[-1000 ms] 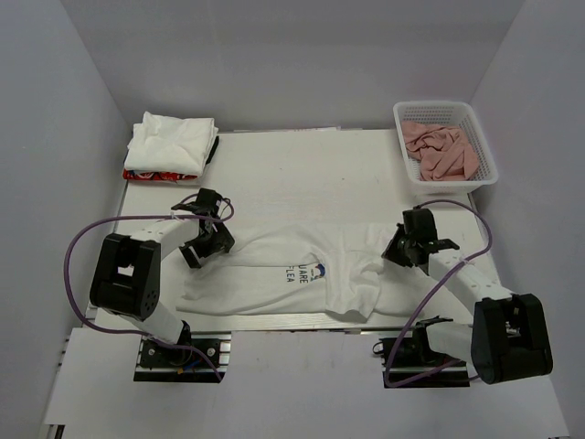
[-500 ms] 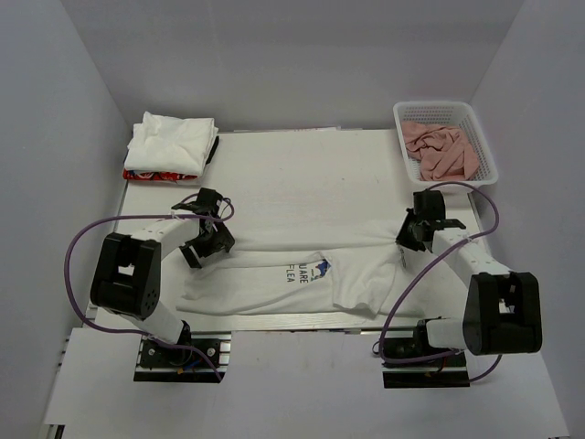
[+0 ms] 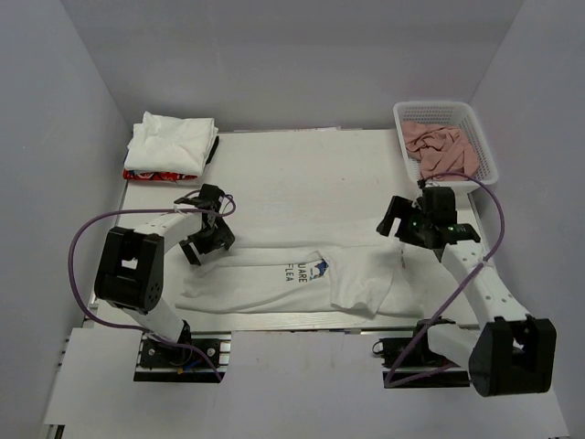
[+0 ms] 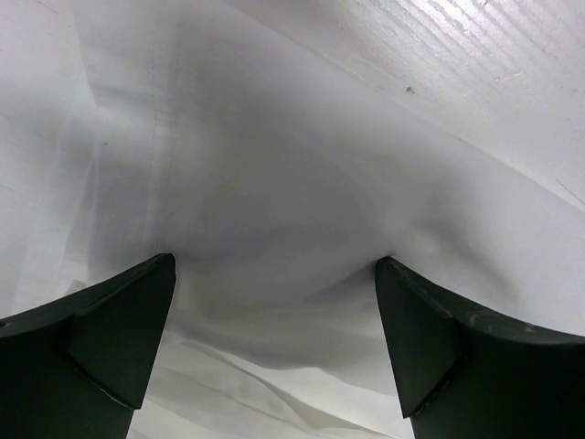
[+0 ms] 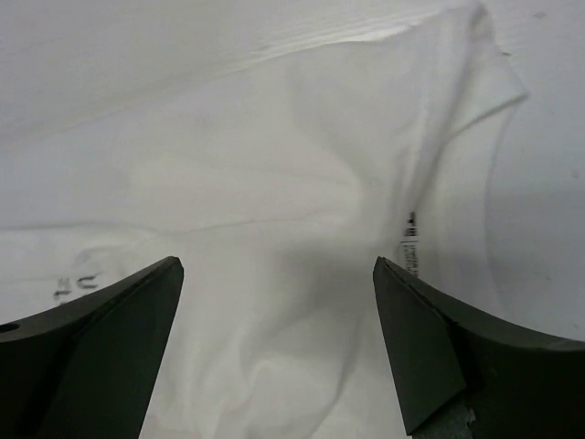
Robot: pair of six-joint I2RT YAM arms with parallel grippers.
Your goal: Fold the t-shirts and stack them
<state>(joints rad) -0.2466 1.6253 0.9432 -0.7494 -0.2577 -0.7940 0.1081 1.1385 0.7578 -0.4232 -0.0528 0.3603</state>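
Top external: left gripper [image 3: 205, 245] and right gripper [image 3: 400, 218], jaws spread, flank t-shirt [image 3: 265, 279] by tabletop's [image 3: 302, 174] near edge; unheld fold may unfurl

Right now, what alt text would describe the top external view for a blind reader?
A white cotton t-shirt with a blue print lies partly folded on a white table, between the open left end effector and the open right end effector. At back left sit folded white t-shirts; at back right, a white plastic basket of salmon-pink cloths.
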